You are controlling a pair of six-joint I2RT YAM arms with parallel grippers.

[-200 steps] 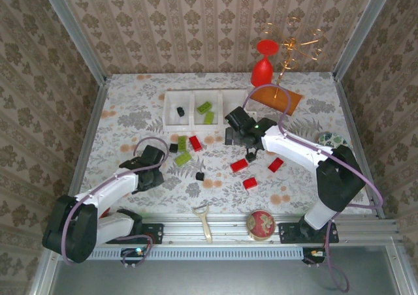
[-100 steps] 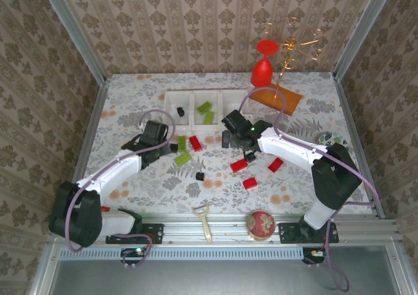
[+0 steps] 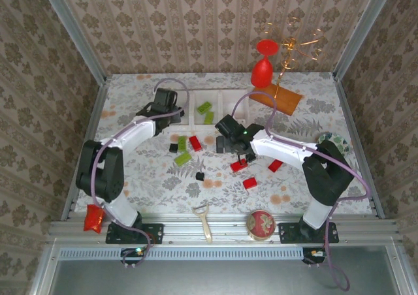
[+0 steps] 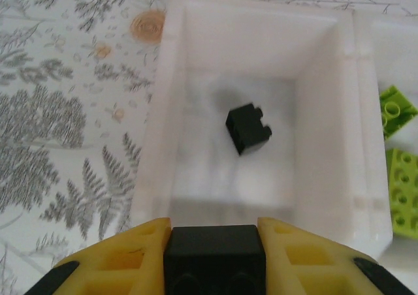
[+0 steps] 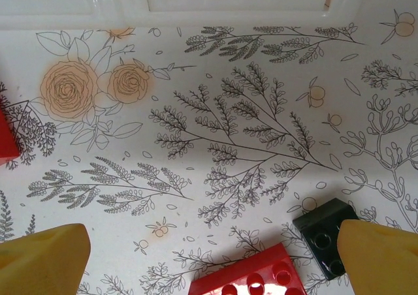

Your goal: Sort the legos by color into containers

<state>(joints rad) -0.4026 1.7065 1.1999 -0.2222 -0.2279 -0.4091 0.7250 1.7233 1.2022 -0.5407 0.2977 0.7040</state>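
Top external view first: we see the left gripper [image 3: 166, 104] reaching over the leftmost of the three joined containers [image 3: 230, 104], while the middle bin [image 3: 219, 109] holds two green bricks [image 3: 207, 113]. We find the right gripper [image 3: 226, 145] low over the flowered table [image 3: 130, 122], just in front of the row. Loose legos lie between the arms: two green pieces [image 3: 183, 158], a red brick [image 3: 195, 143] beside them, two small black cubes [image 3: 200, 175], and three red bricks [image 3: 249, 183] nearer the right arm. Left wrist view: we see the yellow fingers [image 4: 130, 262] clamped tight on a black brick [image 4: 214, 259], held above the near wall of the leftmost bin [image 4: 157, 145], where another black piece [image 4: 248, 129] lies on the floor. Right wrist view: we see that hand's fingertips [image 5: 39, 259] spread wide with nothing between them; a black block [image 5: 324, 233] sits just beside the right-hand one, close by a red block [image 5: 251, 280].
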